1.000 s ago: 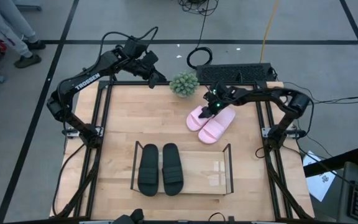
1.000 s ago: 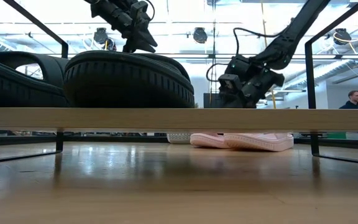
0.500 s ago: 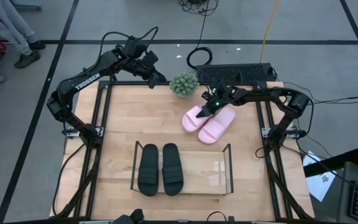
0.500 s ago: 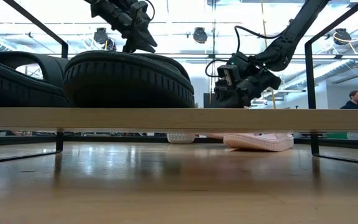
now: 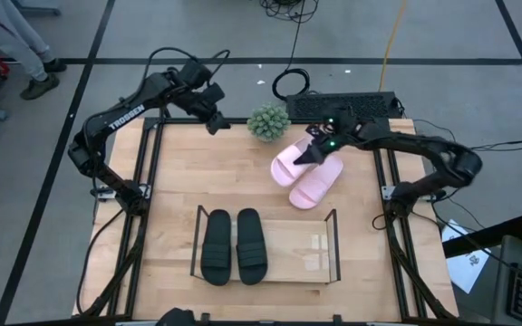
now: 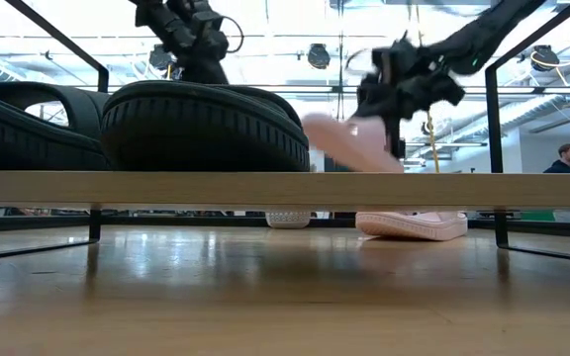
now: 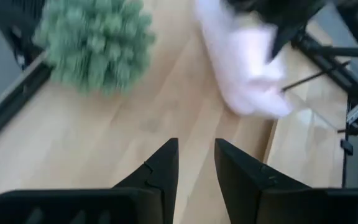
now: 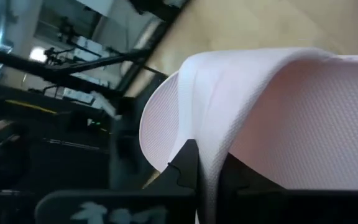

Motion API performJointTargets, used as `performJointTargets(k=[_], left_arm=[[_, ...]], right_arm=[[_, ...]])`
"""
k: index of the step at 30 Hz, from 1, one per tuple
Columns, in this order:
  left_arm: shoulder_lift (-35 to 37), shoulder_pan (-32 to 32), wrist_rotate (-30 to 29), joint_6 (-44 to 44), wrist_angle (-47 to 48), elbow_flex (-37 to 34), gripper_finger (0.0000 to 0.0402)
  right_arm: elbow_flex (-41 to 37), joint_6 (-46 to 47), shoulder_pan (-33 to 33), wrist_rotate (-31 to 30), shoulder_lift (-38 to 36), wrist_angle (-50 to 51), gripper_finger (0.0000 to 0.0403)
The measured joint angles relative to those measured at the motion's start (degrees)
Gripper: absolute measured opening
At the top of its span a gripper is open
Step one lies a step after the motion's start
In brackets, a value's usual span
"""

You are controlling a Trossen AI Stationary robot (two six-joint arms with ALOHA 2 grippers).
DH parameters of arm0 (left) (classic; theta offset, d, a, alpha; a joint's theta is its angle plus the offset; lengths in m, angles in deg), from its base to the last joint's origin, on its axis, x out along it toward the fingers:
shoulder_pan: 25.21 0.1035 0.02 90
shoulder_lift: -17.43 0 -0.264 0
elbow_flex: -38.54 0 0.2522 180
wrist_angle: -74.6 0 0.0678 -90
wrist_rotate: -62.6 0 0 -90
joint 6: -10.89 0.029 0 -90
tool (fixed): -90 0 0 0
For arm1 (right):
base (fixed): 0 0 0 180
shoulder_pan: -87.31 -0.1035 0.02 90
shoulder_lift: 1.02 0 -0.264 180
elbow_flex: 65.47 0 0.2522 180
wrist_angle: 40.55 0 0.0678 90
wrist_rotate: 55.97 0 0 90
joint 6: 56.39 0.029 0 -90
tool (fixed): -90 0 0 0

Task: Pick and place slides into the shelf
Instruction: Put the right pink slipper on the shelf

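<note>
Two black slides [image 5: 216, 246] [image 5: 251, 246] lie side by side in the left half of the clear shelf [image 5: 333, 243] near the table's front. One pink slide [image 5: 316, 186] lies flat on the table, right of centre. The other pink slide [image 5: 288, 165] hangs in the air beside it, with my right gripper [image 5: 312, 155] shut on it. In the low view this slide [image 6: 349, 140] shows tilted above the shelf board. My left gripper [image 5: 213, 123] hovers open over the far left of the table, with nothing between its fingers [image 7: 166, 155]. My right gripper pinches a thin pink band of the slide, which looks like the strap's edge [image 8: 207, 163], between its two fingers [image 8: 187, 163]. It comes slanting down from the table's far right. The slide is lifted clear of the table and hangs tilted below the fingers.
A small green plant [image 5: 267, 120] stands at the far edge, between the two arms. A black box with cables [image 5: 343, 106] sits behind it. The right half of the shelf holds nothing. A person [image 6: 563, 156] stands in the room beyond the table.
My right gripper has taken hold of the left pink slide and risen with it. That slide has come off the table and now hangs tilted, while the other pink slide has stayed put. My left gripper has swung slightly toward the table's left edge.
</note>
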Motion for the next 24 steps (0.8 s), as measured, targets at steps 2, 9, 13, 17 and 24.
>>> performJointTargets(k=[2,9,13,17,24], left_arm=[[0.0,0.4,0.0,0.8,3.0,0.0,0.0104],[0.0,2.0,0.0,3.5,8.5,0.0,0.0104],[0.0,2.6,0.0,3.8,8.7,0.0,0.0104],[0.0,2.7,0.0,3.9,9.1,0.0,0.0104],[0.0,2.7,0.0,4.1,9.9,0.0,0.0104]], right_arm=[[0.6,-0.4,-1.4,0.0,-3.8,0.9,0.0003],[14.3,-7.7,-11.9,-3.8,-7.7,18.1,0.0002],[25.4,-16.5,-20.5,-8.4,-2.0,35.7,0.0001],[34.3,-22.9,-27.5,-12.5,5.7,47.9,0.0001],[42.5,-26.9,-33.6,-11.5,13.5,51.9,0.0001]])
